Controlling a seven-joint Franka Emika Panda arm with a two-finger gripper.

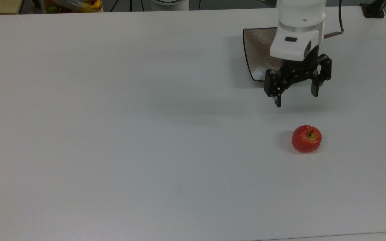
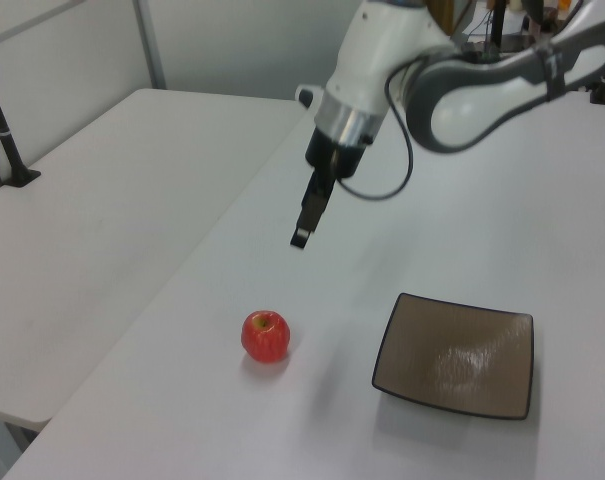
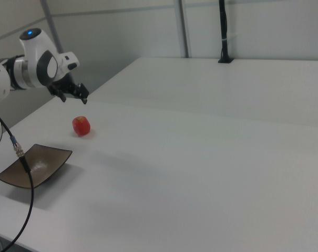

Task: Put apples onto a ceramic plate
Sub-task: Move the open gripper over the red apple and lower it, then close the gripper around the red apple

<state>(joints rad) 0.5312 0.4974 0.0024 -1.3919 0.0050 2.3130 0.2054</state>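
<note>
White tabletop carries a small glossy red apple, well apart from the square brown ceramic plate. Above and between them hangs the black two-finger gripper, jaws wide and empty. Probably light, firm and slippery, the apple is best pinched across its widest middle.

A white table carries an apple and a square plate (well apart).

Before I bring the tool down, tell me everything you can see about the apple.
The apple is small, round and red, with glossy, mottled skin and a yellow-green patch around a short dark stem. It sits upright, stem up, on the bare white table, alone and untouched. The plate lies apart from it, empty. The tool hangs open above the table between plate and apple, gripping nothing.
</note>
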